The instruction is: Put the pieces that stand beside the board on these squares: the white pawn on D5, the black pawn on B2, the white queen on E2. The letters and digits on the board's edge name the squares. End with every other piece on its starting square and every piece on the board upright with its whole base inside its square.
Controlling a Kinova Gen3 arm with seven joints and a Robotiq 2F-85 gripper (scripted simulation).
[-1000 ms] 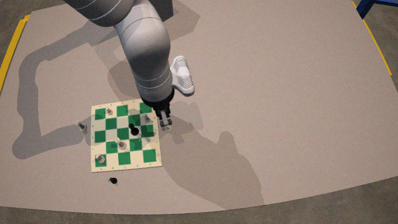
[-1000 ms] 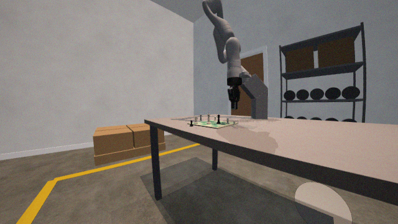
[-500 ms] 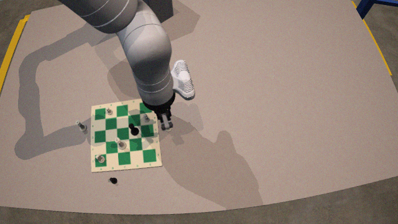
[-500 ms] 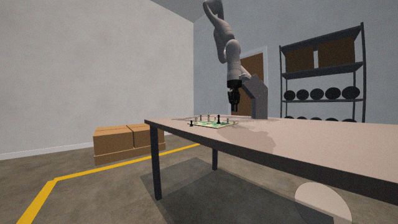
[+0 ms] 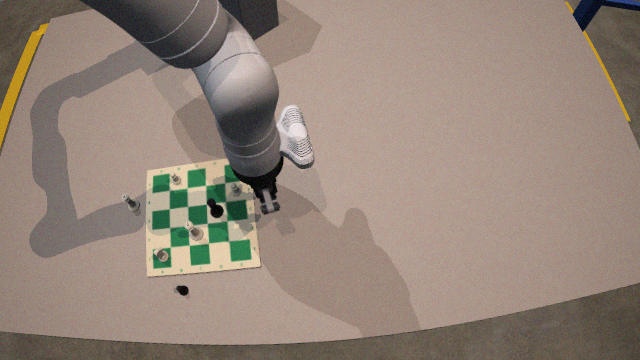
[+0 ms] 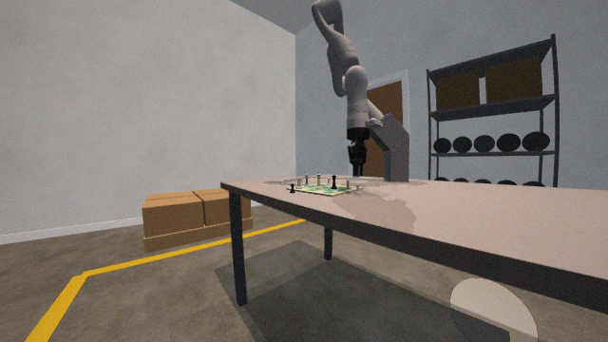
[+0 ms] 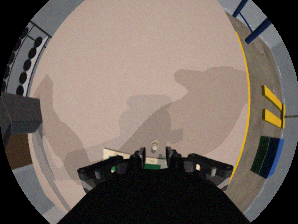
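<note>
Beside the board (image 5: 254, 263) (image 6: 332, 194) (image 7: 115, 151), all three pieces still need placing: white pawn (image 7: 154, 146) below our part-open, empty tool (image 5: 270, 207) (image 6: 358, 174) (image 7: 155, 153), black pawn (image 5: 183, 290) (image 6: 292, 189) and white queen (image 5: 132, 203) (image 6: 306, 180) farther off.

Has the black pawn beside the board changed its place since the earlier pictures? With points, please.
No. The black pawn (image 5: 183, 290) (image 6: 292, 188) is at the same spot, just off the edge of the board (image 5: 200, 271) in the top view.
</note>
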